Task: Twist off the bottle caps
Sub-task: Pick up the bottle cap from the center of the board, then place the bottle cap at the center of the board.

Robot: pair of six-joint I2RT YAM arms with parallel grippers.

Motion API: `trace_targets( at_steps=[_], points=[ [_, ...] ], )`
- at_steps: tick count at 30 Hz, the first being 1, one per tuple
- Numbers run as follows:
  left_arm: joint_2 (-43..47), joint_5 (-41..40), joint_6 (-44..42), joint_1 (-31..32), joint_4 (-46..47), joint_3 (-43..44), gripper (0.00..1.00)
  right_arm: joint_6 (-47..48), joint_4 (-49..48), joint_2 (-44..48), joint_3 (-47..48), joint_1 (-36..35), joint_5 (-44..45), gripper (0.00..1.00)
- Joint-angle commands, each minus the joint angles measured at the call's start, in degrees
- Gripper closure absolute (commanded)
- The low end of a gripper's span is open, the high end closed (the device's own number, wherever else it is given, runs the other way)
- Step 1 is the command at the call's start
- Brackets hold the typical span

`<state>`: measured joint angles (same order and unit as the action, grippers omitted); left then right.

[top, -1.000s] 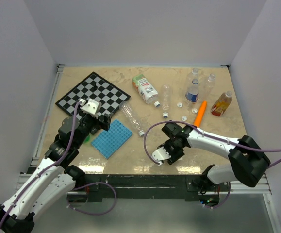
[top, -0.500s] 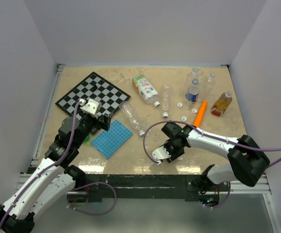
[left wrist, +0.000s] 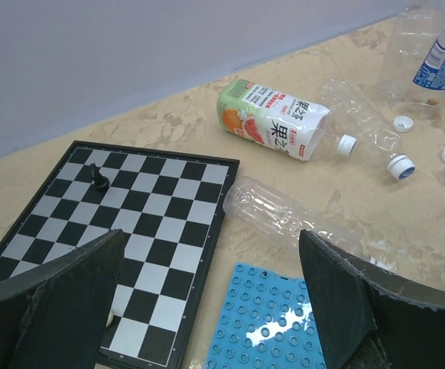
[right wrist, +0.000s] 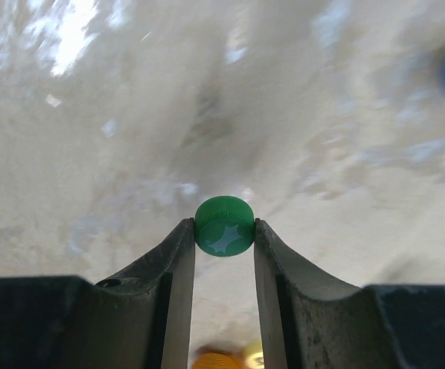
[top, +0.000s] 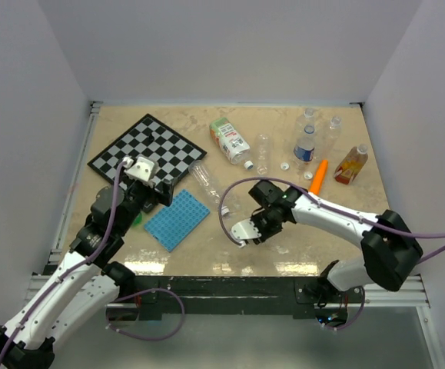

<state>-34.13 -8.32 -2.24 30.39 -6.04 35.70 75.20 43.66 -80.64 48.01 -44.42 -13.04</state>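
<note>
Right hand (right wrist: 224, 234) pinches green cap (right wrist: 224, 224) at its fingertips. Left hand (left wrist: 210, 265) gapes wide, empty. Cap looks off its bottle. Next: lower to tabletop (right wrist: 91, 154) below hand, release.

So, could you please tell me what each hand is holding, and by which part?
The right hand holds a green cap, pinched at its tips by opposite sides of the cap's rim. The left hand is open and holds nothing.

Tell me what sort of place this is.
Probably a robot test booth, not a home: plain white walls box in a tan table, and unrelated props lie on it, a chessboard, bottles, a carrot toy.
</note>
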Motion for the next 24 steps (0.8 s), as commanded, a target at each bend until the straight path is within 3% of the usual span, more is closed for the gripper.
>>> trace_targets(
  at_steps=[1, 7, 13, 24],
  points=[
    [1.3, -3.9, -1.0, -0.3, 2.6, -0.5, 0.01, -3.6, -0.9, -2.5, 8.8, -3.9, -6.3, 0.89],
    [3.0, -8.6, -1.2, -0.2, 3.2, -1.1, 0.01, -10.5, -4.2, -13.5, 19.6, -16.3, -8.8, 0.92],
    [3.8, -10.2, -1.5, -0.2, 3.4, -1.3, 0.01, -17.1, -2.8, -27.4, 34.5, -27.3, -3.7, 0.95],
    [4.5, -12.3, -1.5, -0.4, 3.5, -1.5, 0.01, -21.6, -4.5, -39.1, 47.2, -31.4, 0.6, 0.91]
  ],
)
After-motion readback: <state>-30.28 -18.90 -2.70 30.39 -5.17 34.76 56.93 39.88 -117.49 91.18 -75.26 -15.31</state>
